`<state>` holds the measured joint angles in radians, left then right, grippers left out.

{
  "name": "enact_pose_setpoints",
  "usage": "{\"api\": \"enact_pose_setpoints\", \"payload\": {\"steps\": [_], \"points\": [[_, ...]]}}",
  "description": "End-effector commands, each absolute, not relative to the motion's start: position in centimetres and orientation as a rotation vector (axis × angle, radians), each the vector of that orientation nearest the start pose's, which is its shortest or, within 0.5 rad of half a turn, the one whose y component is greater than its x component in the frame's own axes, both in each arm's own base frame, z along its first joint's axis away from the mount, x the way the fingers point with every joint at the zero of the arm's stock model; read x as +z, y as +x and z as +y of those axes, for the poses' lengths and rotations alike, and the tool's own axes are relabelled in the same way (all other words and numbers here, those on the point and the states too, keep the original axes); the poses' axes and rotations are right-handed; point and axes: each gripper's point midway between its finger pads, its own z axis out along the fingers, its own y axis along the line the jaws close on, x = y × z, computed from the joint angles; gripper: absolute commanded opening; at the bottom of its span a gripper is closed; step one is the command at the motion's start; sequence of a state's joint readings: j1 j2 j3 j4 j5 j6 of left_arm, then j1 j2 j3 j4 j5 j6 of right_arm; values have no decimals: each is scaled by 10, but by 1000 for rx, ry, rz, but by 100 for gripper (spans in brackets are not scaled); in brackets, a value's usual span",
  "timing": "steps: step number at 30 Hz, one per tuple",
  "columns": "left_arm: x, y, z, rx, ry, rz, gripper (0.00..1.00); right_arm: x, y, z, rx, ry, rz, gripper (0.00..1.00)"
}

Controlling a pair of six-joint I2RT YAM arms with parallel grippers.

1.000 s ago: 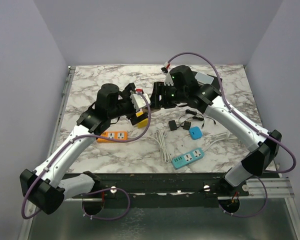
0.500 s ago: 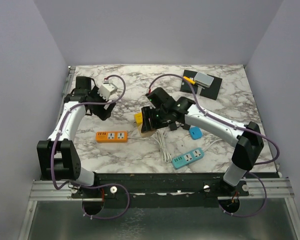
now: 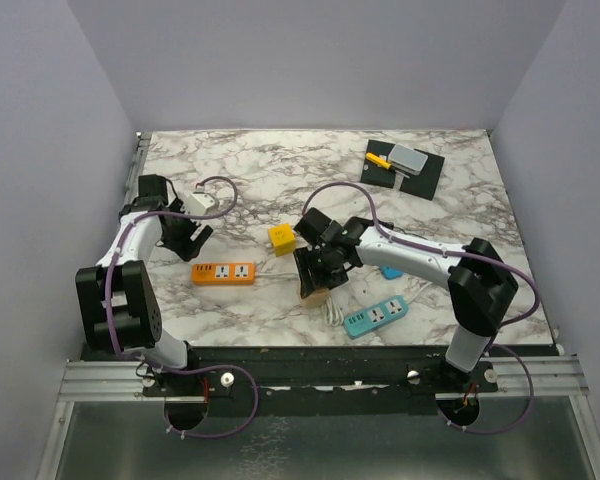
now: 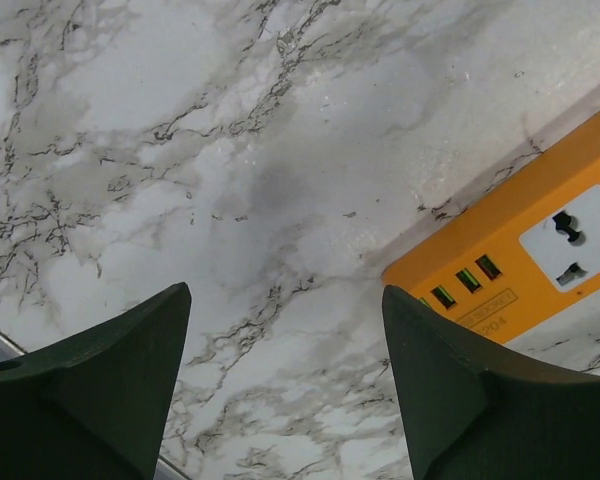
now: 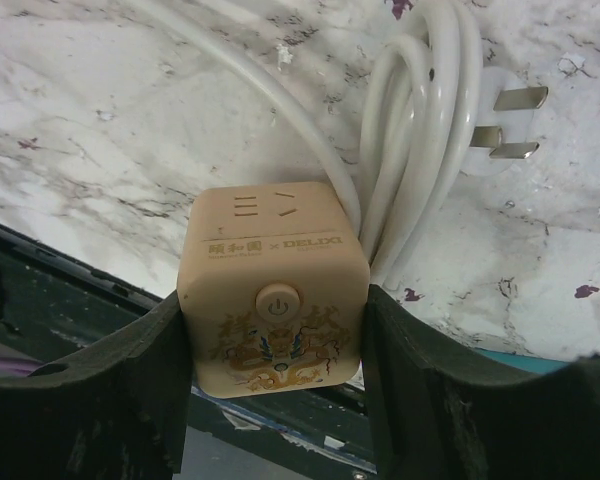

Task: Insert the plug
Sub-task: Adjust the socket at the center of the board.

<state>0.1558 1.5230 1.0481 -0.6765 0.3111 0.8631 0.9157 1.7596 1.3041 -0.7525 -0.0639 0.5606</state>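
Plug [image 5: 500, 125] lies loose at upper right, not yet inserted. Right gripper [image 5: 275, 340] pinches cube socket [image 5: 272, 285]; left gripper [image 4: 285, 295] jaws spread, empty

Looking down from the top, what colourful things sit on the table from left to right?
orange strip → yellow cube → beige cube → teal strip
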Motion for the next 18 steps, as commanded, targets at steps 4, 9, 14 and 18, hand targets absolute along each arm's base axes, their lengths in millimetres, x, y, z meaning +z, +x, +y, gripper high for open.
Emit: {"api": "enact_pose_setpoints", "payload": {"steps": [4, 9, 14, 18], "points": [[45, 315, 21, -144, 1134, 2394, 77, 61, 217, 277, 211, -438, 2842, 1], [32, 290, 9, -232, 1201, 2376, 76, 71, 232, 264, 164, -402, 2818, 0], [39, 261, -19, -427, 1282, 2283, 74, 87, 238, 276, 234, -510, 2790, 1], [46, 245, -32, -513, 1309, 2249, 74, 111, 230, 301, 419, -656, 2766, 1]]}}
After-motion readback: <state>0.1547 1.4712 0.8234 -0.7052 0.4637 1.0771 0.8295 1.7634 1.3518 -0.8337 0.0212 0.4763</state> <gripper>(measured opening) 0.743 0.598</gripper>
